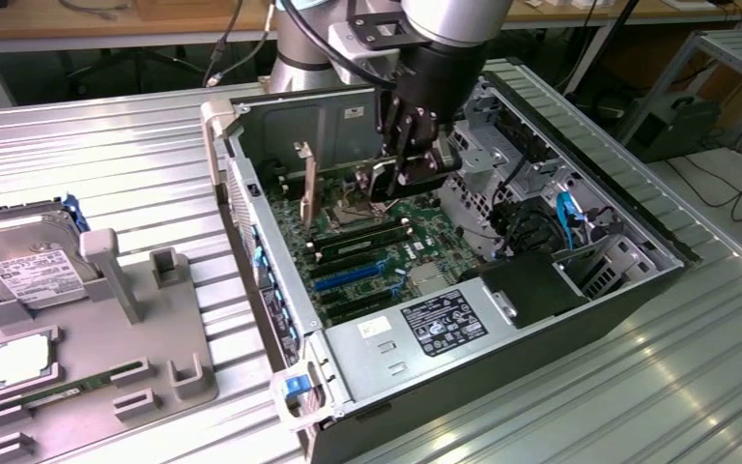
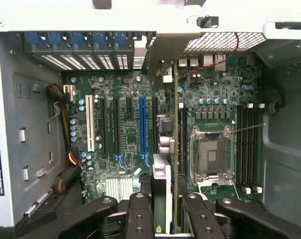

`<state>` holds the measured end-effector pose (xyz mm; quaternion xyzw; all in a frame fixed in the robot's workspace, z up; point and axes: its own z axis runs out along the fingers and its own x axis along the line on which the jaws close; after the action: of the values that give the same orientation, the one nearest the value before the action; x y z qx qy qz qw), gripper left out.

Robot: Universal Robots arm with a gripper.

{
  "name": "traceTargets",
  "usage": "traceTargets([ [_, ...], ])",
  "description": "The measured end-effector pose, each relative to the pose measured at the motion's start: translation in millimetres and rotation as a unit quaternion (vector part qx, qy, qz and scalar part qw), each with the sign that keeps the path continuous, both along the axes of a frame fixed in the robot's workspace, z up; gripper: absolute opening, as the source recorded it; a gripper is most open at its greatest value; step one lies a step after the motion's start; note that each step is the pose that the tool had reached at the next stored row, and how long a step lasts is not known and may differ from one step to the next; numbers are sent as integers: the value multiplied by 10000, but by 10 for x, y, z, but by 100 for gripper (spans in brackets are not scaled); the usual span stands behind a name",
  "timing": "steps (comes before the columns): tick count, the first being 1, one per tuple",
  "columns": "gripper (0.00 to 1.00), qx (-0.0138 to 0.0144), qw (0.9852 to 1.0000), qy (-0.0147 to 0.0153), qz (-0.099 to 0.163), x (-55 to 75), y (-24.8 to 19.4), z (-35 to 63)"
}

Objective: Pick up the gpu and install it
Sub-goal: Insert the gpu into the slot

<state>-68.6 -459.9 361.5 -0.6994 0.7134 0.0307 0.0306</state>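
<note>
The open computer case (image 1: 603,208) lies on its side with the green motherboard (image 2: 118,139) facing up. My gripper (image 1: 406,174) reaches down into it and is shut on the gpu (image 1: 309,188), a thin dark card held on edge. In the wrist view the gpu (image 2: 175,124) runs as a narrow line from between my gripper (image 2: 165,206) fingers to its silver bracket at the case's rear wall. It stands over the board between the blue slot (image 2: 143,124) and the empty CPU socket (image 2: 210,157). I cannot tell whether its lower edge touches a slot.
On the exterior view's left a grey holder tray (image 1: 152,338) carries a silver hard drive (image 1: 23,266) and a green memory stick (image 1: 69,394). The power supply (image 1: 429,324) fills the case's near end. Cables and a drive cage (image 1: 526,193) crowd the side beyond my gripper.
</note>
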Motion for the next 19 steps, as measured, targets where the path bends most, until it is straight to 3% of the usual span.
traceTargets([
  [16, 28, 30, 10000, -4, -4, -13, -26, -174],
  [19, 28, 30, 10000, 6, -4, -14, -26, -216],
])
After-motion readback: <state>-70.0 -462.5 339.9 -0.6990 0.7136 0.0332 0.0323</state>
